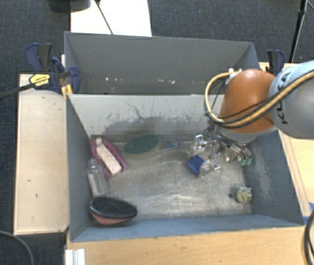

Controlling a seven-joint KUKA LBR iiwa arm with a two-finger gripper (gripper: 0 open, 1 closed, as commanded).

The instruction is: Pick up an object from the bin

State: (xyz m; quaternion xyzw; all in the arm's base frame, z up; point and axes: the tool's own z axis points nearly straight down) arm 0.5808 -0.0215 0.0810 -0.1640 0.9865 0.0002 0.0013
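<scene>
My gripper [216, 152] hangs low in the right half of the bin, under the arm's orange cover. A small blue block-like thing [194, 165] lies right at its lower left tip, touching or nearly touching the metal. Whether it is gripped I cannot tell. A small green piece [248, 160] shows just right of the gripper. A little yellow-green knobbly thing [244, 194] lies on the floor in front of it, toward the bin's near right corner.
A dark green oval brush [142, 144] with a blue handle lies at the back middle. By the left wall lie a pink packet [108, 155], a clear small bottle [96, 179] and a black-bristled hairbrush [112, 210]. The arm covers the bin's right back corner.
</scene>
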